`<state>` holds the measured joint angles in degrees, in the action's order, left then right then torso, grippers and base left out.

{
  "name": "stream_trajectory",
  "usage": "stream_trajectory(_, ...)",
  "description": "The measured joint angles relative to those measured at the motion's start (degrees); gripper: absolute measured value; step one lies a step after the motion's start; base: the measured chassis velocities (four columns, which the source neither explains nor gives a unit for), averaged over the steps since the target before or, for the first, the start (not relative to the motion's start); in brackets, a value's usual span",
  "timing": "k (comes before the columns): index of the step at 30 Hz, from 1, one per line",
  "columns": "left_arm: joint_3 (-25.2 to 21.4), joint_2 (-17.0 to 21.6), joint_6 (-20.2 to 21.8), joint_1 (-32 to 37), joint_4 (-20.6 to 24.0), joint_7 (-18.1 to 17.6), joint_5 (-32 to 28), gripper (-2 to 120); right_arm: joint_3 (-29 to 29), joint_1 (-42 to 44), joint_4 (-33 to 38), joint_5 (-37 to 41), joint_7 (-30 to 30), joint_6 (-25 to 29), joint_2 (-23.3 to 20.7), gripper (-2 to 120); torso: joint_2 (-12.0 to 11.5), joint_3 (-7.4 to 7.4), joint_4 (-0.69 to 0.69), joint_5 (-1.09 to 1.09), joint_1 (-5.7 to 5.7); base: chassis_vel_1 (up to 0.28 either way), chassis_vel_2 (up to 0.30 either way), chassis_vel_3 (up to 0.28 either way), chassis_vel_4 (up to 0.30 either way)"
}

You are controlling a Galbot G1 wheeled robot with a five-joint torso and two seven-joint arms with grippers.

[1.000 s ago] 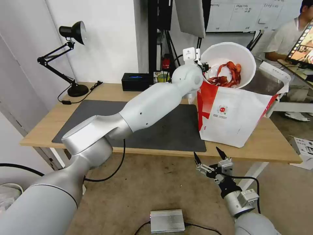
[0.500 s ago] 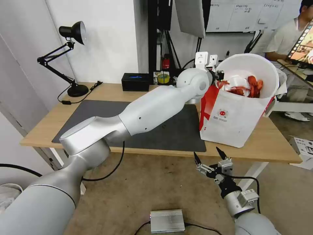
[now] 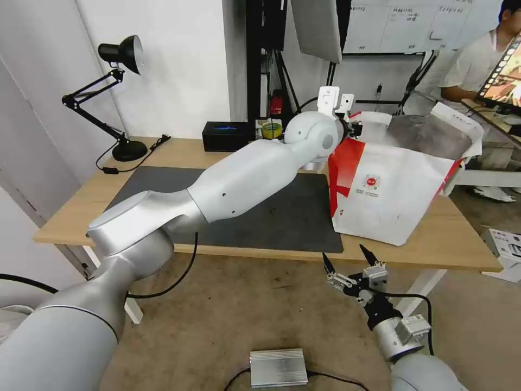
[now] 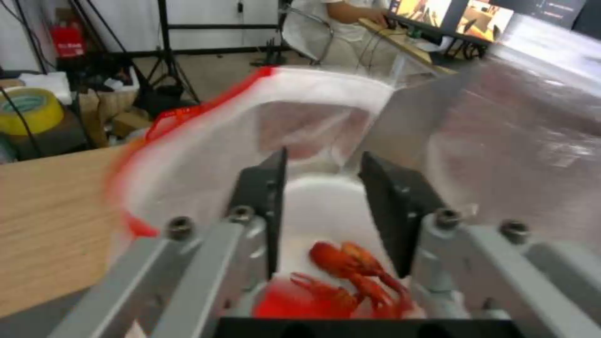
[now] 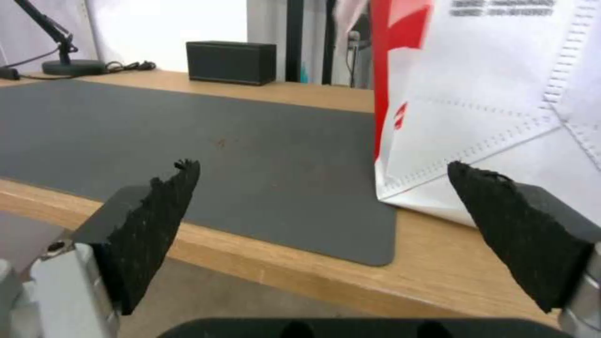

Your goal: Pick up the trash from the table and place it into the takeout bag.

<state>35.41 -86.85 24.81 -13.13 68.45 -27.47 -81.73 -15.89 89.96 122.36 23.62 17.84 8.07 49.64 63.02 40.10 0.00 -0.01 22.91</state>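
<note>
The bowl of crayfish shells point(image 4: 332, 263) is seen down inside the takeout bag point(image 3: 391, 190), left hand point(image 4: 322, 188) parted above it, right hand point(image 3: 347, 260) held wide above the surface point(image 3: 461, 244).

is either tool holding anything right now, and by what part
Nothing is held. The left tool is open over the takeout bag, with the bowl lying loose inside below it. The right tool is open, above the table's front edge.
</note>
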Motion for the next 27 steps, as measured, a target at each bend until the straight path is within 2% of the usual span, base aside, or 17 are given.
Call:
stream_trajectory(3,-0.1,0.76,0.07,-0.13,1.06,-0.13,-0.43,57,0.0,0.0,0.0,0.0,0.0,0.0,0.0,100,0.0,0.0,0.0,0.0,0.0,0.0,0.0,0.0,0.0)
stream_trajectory(5,-0.16,1.08,0.07,-0.13,1.46,-0.14,-0.49,60,0.0,0.0,0.0,0.0,0.0,0.0,0.0,100,0.0,0.0,0.0,0.0,0.0,0.0,0.0,0.0,0.0)
stream_trajectory(7,-0.28,1.94,-0.08,-0.13,2.3,-0.29,-0.53,73,0.0,0.0,0.0,0.0,0.0,0.0,0.0,100,0.0,0.0,0.0,0.0,0.0,0.0,0.0,0.0,0.0)
stream_trajectory(9,-0.43,2.43,-0.21,-0.03,2.75,-0.37,-0.53,76,0.0,0.0,0.0,0.0,0.0,0.0,0.0,100,0.0,0.0,0.0,0.0,0.0,0.0,0.0,0.0,0.0)
stream_trajectory(12,-0.86,5.03,-1.28,0.73,5.19,-0.48,-0.58,91,0.0,0.0,0.0,0.0,0.0,0.0,0.0,100,0.0,0.0,-0.01,0.0,0.0,0.0,0.0,0.0,0.0)
stream_trajectory(13,-0.86,5.03,-1.28,0.73,5.19,-0.48,-0.58,91,0.0,0.0,0.0,0.0,0.0,0.0,0.0,100,0.0,0.0,-0.01,0.0,0.0,0.0,0.0,0.0,0.0)
stream_trajectory(16,-1.01,9.77,-4.47,2.14,9.36,-0.42,2.03,99,0.0,0.0,0.0,0.0,-0.01,0.0,0.0,100,0.0,0.0,-0.01,-0.01,0.0,0.0,0.0,0.0,0.0)
stream_trajectory(17,-1.04,12.11,-6.62,2.99,11.18,0.12,4.54,99,0.0,0.0,0.0,0.0,0.0,0.0,0.0,100,0.0,0.0,0.0,-0.01,0.01,0.0,0.0,0.0,0.0)
stream_trajectory(18,-1.04,12.11,-6.62,2.99,11.18,0.12,4.54,99,0.0,0.0,0.0,0.0,0.0,0.0,0.0,100,0.0,0.0,0.0,-0.01,0.01,0.0,0.0,0.0,0.0)
stream_trajectory(20,-2.42,16.69,-10.24,5.81,15.65,1.87,7.99,100,0.0,0.0,0.0,0.0,0.0,0.0,0.0,100,0.0,0.0,0.01,-0.02,0.01,0.0,0.0,0.0,0.0)
stream_trajectory(21,-2.42,16.69,-10.24,5.81,15.65,1.87,7.99,100,0.0,0.0,0.0,0.0,0.0,0.0,0.0,100,0.0,0.0,0.01,-0.02,0.01,0.0,0.0,0.0,0.0)
stream_trajectory(24,-5.76,25.43,-15.86,12.39,23.0,6.75,12.53,100,0.0,-0.01,0.0,0.0,0.01,0.0,0.0,100,0.01,0.0,0.0,-0.02,0.01,0.0,0.0,0.0,0.0)
stream_trajectory(25,-5.76,25.43,-15.86,12.39,23.0,6.75,12.53,100,0.0,-0.01,0.0,0.0,0.01,0.0,0.0,100,0.01,0.0,0.0,-0.02,0.01,0.0,0.0,0.0,0.0)
stream_trajectory(27,-9.82,32.74,-18.93,19.32,27.95,10.29,14.38,100,0.0,0.0,0.0,0.0,0.01,0.0,0.0,100,0.0,0.0,0.02,-0.03,0.0,0.0,0.0,0.0,0.0)
